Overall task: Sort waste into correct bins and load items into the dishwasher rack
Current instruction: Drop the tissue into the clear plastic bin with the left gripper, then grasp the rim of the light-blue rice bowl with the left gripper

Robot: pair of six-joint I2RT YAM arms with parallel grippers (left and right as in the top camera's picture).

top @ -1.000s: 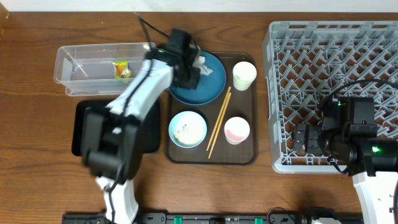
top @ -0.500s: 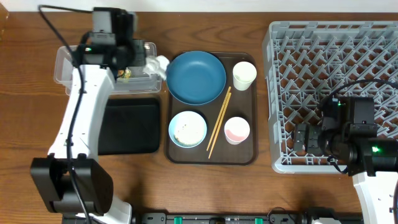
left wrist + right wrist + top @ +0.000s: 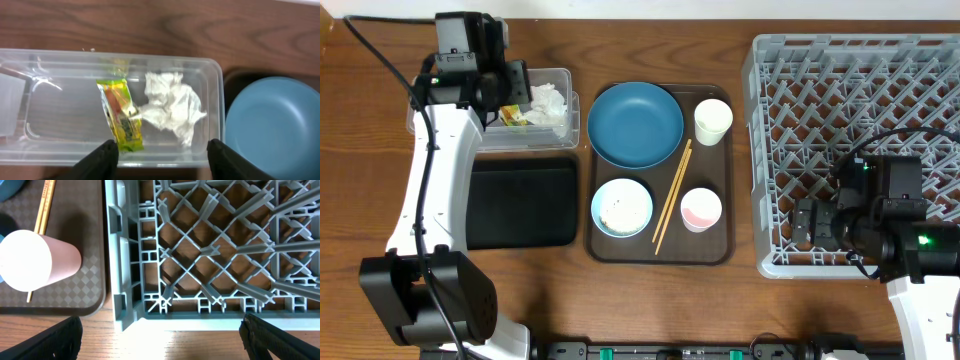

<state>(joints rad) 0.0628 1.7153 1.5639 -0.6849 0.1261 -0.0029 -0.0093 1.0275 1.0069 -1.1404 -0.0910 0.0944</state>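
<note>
The left tool [image 3: 162, 156] hangs part-open and empty. Just ahead of its fingertips, inside the clear tub [image 3: 60, 117], the crumpled tissue [image 3: 170, 107] lies touching the yellow-green wrapper [image 3: 122, 120]. The right tool [image 3: 162, 340] is spread wide and holds nothing, with the grey rack [image 3: 200, 255] ahead of it and the pink cup [image 3: 35, 262] off to one side.
</note>
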